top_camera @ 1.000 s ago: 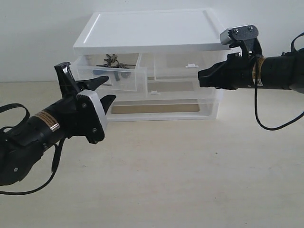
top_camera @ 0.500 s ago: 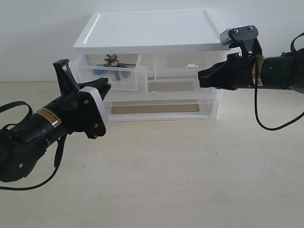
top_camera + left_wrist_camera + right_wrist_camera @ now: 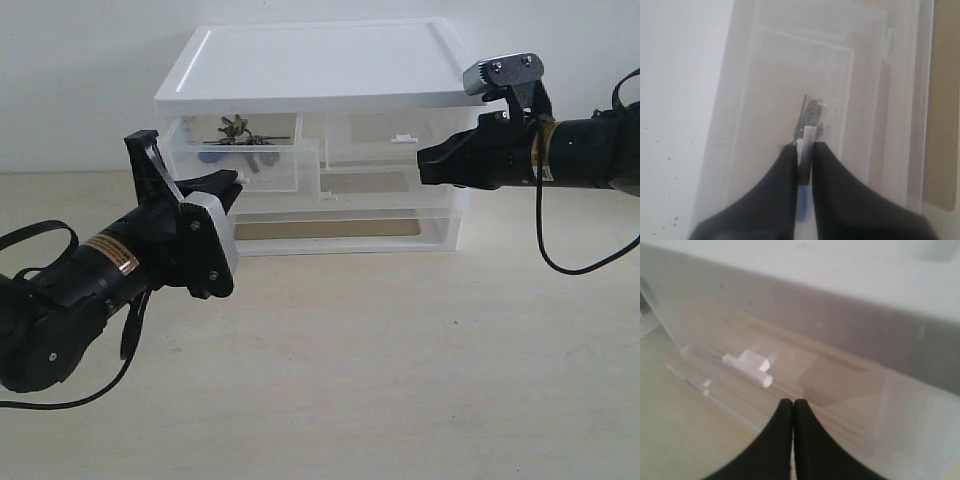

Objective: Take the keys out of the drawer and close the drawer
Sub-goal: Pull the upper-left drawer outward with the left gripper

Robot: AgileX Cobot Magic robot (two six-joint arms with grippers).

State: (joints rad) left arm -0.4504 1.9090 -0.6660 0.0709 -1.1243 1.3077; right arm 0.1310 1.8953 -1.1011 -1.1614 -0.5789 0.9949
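The drawer (image 3: 275, 168) at the unit's upper left stands pulled out, clear-frosted. The keys (image 3: 240, 132) lie inside it, silver with a blue tag. My left gripper (image 3: 230, 187) is at the drawer's front wall, shut on its white tab handle (image 3: 808, 136), one finger above and one below. In the left wrist view the keys (image 3: 810, 112) show through the plastic just beyond my left gripper (image 3: 804, 146). My right gripper (image 3: 422, 165) hovers shut and empty in front of the upper right drawer (image 3: 395, 140); its closed tips (image 3: 793, 402) sit near that drawer's tab (image 3: 752, 362).
The white-topped drawer unit (image 3: 310, 60) stands at the back of a beige table (image 3: 380, 360). A full-width drawer (image 3: 340, 228) lies shut beneath the two small ones. Both arms' cables hang beside them.
My left gripper went from open to shut and moved in onto the drawer's tab. The drawer's front has shifted slightly to the right. The right arm has stayed still.
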